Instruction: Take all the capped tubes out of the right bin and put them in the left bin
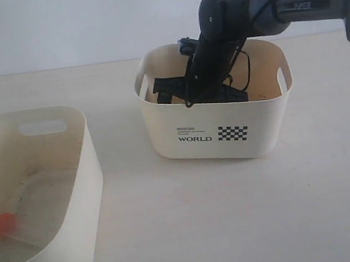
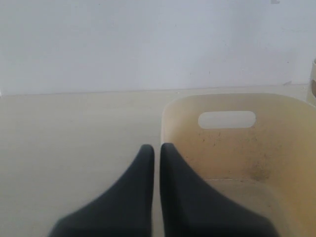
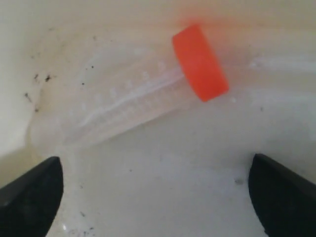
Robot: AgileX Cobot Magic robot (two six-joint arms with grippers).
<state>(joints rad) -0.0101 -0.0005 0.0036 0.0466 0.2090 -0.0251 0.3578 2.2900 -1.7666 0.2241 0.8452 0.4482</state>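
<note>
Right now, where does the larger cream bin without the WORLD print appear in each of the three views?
Exterior view: the left bin stands at the lower left, an orange-capped tube inside.
Left wrist view: the left bin lies beyond the shut left gripper.
Right wrist view: not in it.
Shared landmark: its wide slot handle, seen in both.

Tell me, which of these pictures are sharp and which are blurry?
Exterior view: sharp enough to read the print on the right bin, under soft even light. Left wrist view: the left gripper is a soft-edged dark blur, the left bin behind it sharper. Right wrist view: the capped tube looks hazy and washed out, the right gripper only smeared black corners.
</note>
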